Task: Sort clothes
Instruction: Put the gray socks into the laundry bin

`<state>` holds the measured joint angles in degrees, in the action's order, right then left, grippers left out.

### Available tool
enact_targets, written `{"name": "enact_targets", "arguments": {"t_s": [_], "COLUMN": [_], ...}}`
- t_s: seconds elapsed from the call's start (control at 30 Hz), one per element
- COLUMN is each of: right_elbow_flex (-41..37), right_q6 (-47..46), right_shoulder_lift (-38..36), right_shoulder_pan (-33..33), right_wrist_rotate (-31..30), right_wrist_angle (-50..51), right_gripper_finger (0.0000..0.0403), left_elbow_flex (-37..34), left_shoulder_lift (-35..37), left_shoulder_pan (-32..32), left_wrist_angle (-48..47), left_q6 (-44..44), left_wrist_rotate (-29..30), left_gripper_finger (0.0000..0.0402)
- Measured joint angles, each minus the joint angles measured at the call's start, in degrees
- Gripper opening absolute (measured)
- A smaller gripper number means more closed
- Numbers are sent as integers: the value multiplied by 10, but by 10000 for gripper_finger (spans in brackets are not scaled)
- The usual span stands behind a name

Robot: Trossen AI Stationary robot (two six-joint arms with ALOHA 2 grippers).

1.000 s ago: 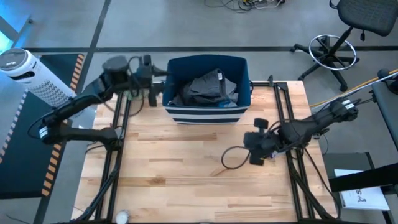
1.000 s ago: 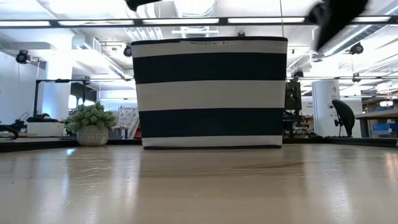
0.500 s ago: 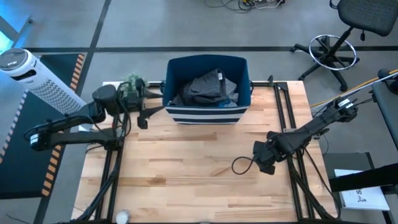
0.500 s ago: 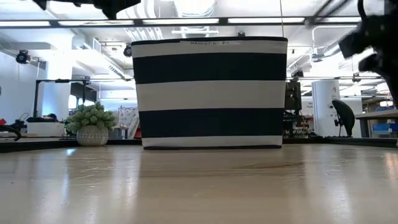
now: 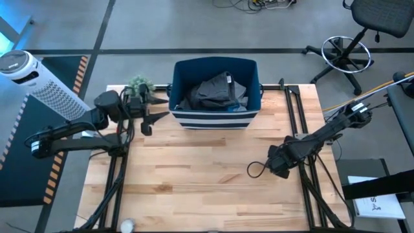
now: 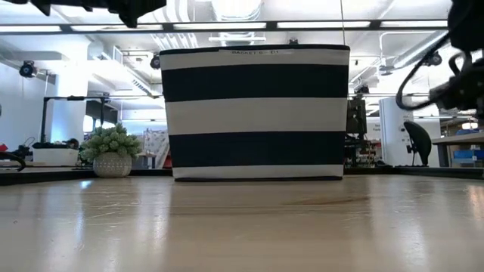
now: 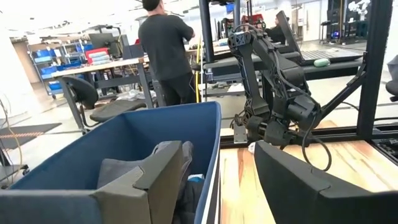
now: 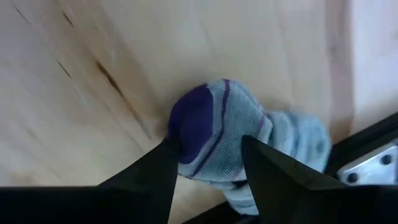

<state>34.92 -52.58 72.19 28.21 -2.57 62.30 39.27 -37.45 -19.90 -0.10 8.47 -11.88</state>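
Bin (image 6: 255, 113) rim: a small line of print is seen at the top edge of the striped bin in the low view, but its letters cannot be made out.
Paper sheet (image 5: 376, 206): dark marks are seen on a white sheet beside the table in the high view; nothing can be read.

Dark grey garment (image 7: 124, 171) inside the blue bin (image 7: 149, 134).
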Motion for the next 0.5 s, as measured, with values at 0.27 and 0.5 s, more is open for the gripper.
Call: {"name": "enact_targets", "arguments": {"t_s": [0.27,0.5], "right_elbow_flex": [-10,47], "right_q6": [0,18], "right_shoulder_lift": [4,4], "right_shoulder_pan": [0,0], "right_wrist_rotate": [29,26], "right_wrist_angle": [-14,-18], "right_gripper_finger": [42,9], "left_elbow_flex": [0,0], "left_shoulder_lift": [-10,-10], "left_shoulder_pan": [0,0], "left_wrist_angle": [4,6], "left_q6": [-8,-9], "left_wrist_rotate": [0,0], "left_gripper_finger": [183,193]}}
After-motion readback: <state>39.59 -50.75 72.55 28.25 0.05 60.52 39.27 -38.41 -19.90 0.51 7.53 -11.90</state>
